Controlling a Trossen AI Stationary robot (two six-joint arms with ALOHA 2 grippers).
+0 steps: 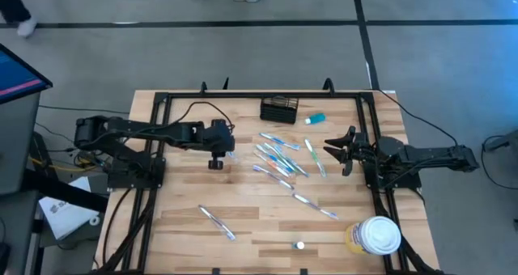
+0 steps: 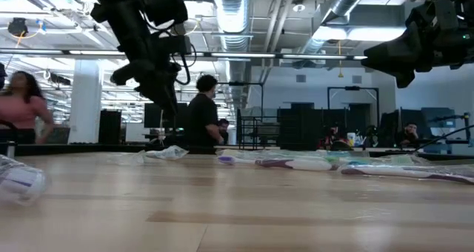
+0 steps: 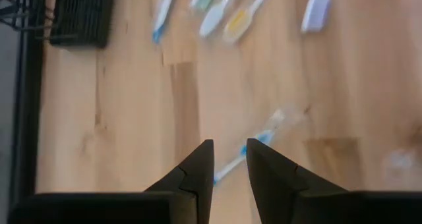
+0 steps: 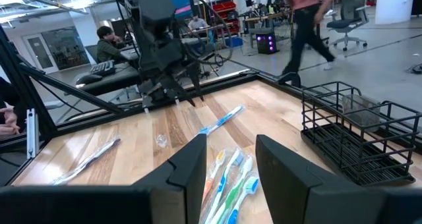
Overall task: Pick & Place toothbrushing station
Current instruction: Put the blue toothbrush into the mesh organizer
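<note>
The toothbrushing station [image 1: 279,109], a small black wire-mesh box, stands on its base near the table's far edge; it also shows in the left wrist view [image 3: 79,13] and the right wrist view [image 4: 356,138]. My left gripper [image 1: 235,150] hangs above the table left of the scattered toothbrushes [image 1: 279,158], slanting down. Its fingers [image 3: 198,171] stand a little apart with nothing between them. A blue-and-white toothbrush [image 3: 254,148] lies on the wood just beyond their tips. My right gripper [image 1: 336,150] waits level at the table's right side, open, with nothing in it [image 4: 227,161].
A small blue tube [image 1: 316,119] lies right of the station. A single toothbrush [image 1: 217,222] lies near the front left, and a small white bit [image 1: 300,245] near the front edge. A white-lidded yellowish tub [image 1: 376,234] stands at the front right. People move in the room behind.
</note>
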